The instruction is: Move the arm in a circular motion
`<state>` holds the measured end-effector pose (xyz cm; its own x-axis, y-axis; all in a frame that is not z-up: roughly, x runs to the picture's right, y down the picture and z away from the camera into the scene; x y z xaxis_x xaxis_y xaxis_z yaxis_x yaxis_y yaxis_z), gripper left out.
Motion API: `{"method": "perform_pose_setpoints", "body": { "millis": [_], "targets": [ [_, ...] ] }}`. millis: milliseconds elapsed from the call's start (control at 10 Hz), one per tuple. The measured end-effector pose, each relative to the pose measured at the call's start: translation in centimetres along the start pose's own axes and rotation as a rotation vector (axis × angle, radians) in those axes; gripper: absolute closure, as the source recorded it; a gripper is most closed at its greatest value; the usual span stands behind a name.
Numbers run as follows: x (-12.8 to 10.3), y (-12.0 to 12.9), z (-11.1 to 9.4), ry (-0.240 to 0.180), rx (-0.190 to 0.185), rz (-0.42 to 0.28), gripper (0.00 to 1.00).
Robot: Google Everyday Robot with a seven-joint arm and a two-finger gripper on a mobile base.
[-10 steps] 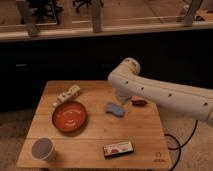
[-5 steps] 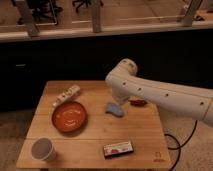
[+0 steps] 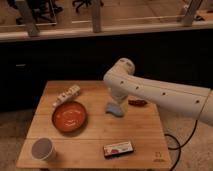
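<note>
Claw [image 3: 114,109], the pale tip at the end of the arm [image 3: 160,95], hangs over the middle of the wooden worktop [image 3: 95,135], just right of the bowl [image 3: 70,116]. It stands wide and nothing can be seen in it. Whether it touches the wood cannot be told.

The arm is thick, white and dotted with small dark spots. It reaches in from the right edge, bends at a round elbow above the worktop's far side, and drops to the claw. Against a second ago the elbow sits a touch further left. Half a second ago it was a shade right of where it is now. The claw is over nearly the same spot throughout. The loose things lie where they lay.

The bowl is red and shallow, and its inside shows only a faint pale gleam. A white cup [image 3: 42,148] stands upright at the near left corner; its contents cannot be made out.

A pale bar [image 3: 66,96] lies far left, beyond the bowl. A flat packet [image 3: 119,148] with a red label lies near the front edge. A dark red thing [image 3: 137,102] lies just in front of the arm. A black cable [image 3: 175,142] loops down off the right side.
</note>
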<state>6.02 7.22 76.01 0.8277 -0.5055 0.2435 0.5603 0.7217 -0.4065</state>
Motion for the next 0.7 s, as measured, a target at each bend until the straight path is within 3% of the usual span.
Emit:
{"method": "perform_pose_setpoints", "body": {
  "millis": [200,700],
  "targets": [
    [-0.7,-1.7,0.1,-0.004,0.006,-0.032,0.21],
    [-1.6,-2.4,0.6,-0.005,-0.011,-0.077,0.20]
  ]
}}
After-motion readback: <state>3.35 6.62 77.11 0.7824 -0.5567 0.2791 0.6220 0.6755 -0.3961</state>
